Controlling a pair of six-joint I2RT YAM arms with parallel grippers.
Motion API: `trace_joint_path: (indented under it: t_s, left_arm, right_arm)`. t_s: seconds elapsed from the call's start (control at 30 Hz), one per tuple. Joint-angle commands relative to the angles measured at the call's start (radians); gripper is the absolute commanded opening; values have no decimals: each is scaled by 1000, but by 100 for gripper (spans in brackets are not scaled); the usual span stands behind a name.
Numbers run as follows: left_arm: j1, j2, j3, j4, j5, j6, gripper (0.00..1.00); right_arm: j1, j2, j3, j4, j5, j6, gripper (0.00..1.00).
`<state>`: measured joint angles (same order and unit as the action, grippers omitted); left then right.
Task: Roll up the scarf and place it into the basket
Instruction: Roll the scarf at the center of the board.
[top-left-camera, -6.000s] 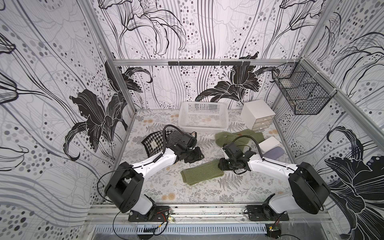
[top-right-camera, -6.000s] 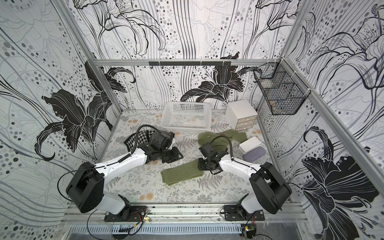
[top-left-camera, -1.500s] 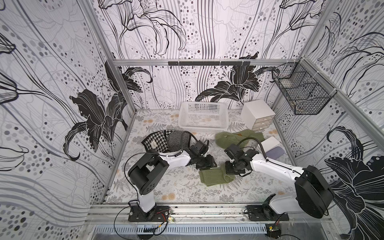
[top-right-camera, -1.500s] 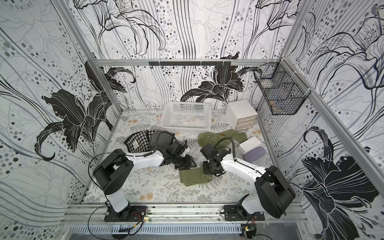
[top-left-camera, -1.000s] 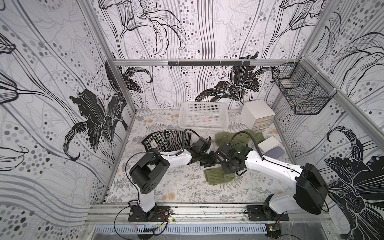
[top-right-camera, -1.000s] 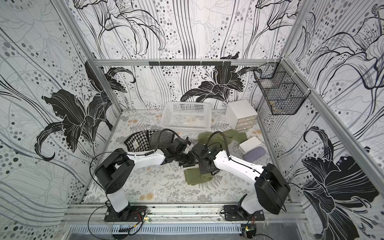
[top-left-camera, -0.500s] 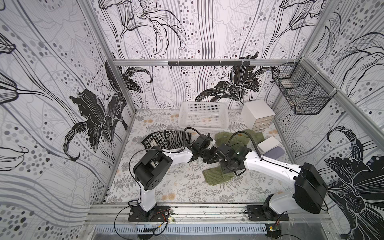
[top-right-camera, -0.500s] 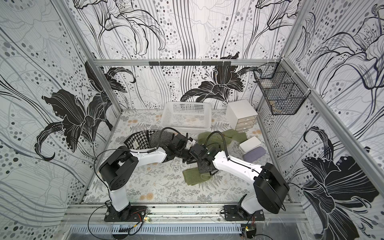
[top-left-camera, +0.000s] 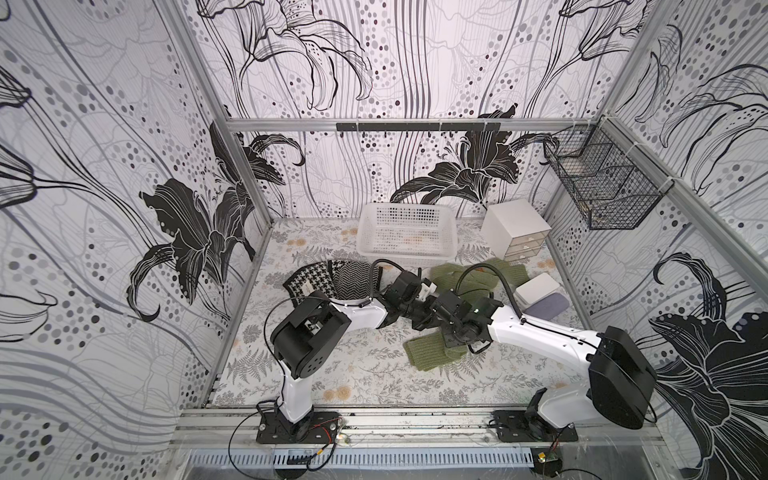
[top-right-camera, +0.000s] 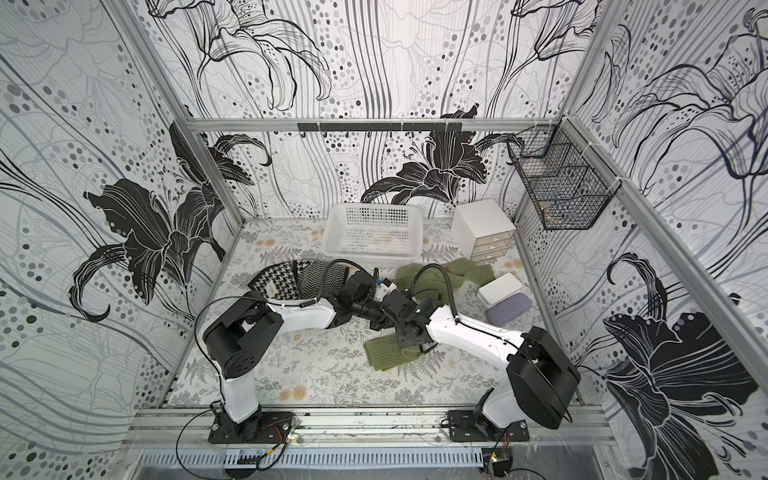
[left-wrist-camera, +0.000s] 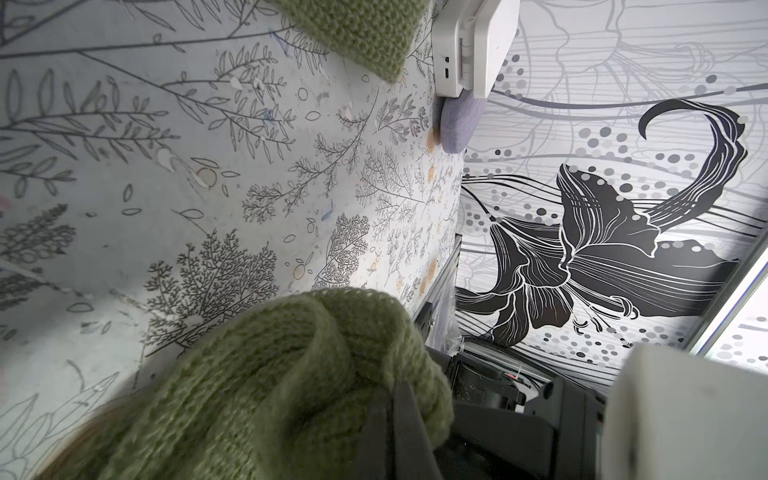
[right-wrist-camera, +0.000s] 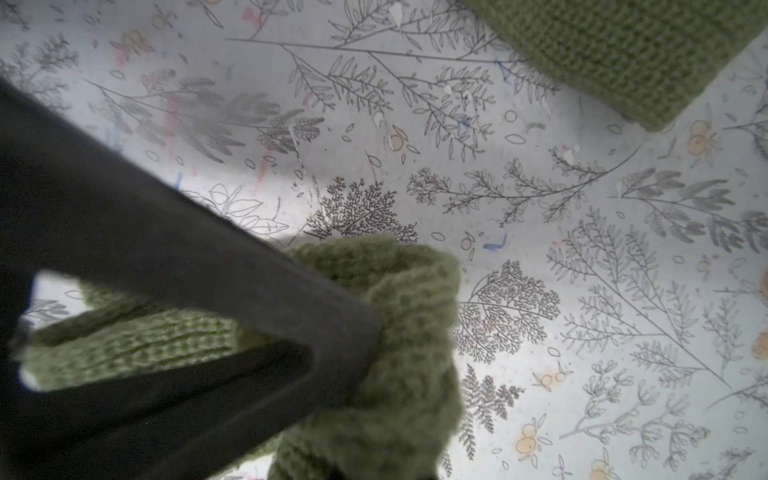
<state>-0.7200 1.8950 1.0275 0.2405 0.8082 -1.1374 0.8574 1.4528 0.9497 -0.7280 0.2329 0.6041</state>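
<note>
- Ahead of me on my right stands a small white drawer box (top-left-camera: 515, 228) (top-right-camera: 482, 226), upright on the counter (top-left-camera: 365, 374), its drawer fronts turned toward me.
- A black wire mesh basket (top-left-camera: 602, 183) (top-right-camera: 557, 183) hangs on the right wall, well above the counter.
- By the right wall I see a flat white case (top-left-camera: 536, 287) (top-right-camera: 498, 291) (left-wrist-camera: 473, 41) touching a lavender pad (top-left-camera: 544, 306) (top-right-camera: 509, 309) (left-wrist-camera: 459, 124) and lying partly on it.
- On my left lie two black-and-white cloths, overlapping: a houndstooth one (top-left-camera: 309, 282) (top-right-camera: 274, 282) and a herringbone one (top-left-camera: 351, 278) (top-right-camera: 318, 276).
- A black hook bar (top-left-camera: 415, 126) runs along the back wall's rail.
- The counter carries a fern-and-flower print; the walls (top-left-camera: 104, 166) show big black lilies and dots.
</note>
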Motion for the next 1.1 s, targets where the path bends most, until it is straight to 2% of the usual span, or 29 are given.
trace_joint_path:
  t_s: [0.0,0.07,0.1,0.3,0.47,0.57,0.7,0.83,0.93,1.07]
  left_arm:
    - [-4,5,-17,37,18,13,0]
    - [-4,15,-10,-3,14,61,0]
    - [-3,25,-7,-17,19,88,0]
    - [0,74,-7,-54,56,202,0]
    - [2,62,-13,-92,56,284,0]
    - [1,59,-9,-102,67,326,0]
    - [3,40,-3,-129,82,386,0]
    - [18,-12,-33,-140,79,416,0]
    - [33,-47,-39,-194,71,457,0]
    - [51,-56,-50,-212,70,475,0]
  right_arm:
    - [6,-45,-28,23,8,6,33]
    - [2,-89,-46,16,1,7,44]
    - [-8,-119,-63,12,-6,8,46]
    - [-102,-299,-133,-43,-40,-9,48]
    - [-183,-374,-153,-89,-51,-51,49]
    - [-225,-329,-168,-75,-70,-73,49]
    - [-224,-248,-164,-10,-118,-76,48]
    - [-225,-229,-171,48,-165,-93,48]
    - [-225,-229,-195,104,-252,-102,49]
    - [-225,-158,-226,179,-351,-98,48]
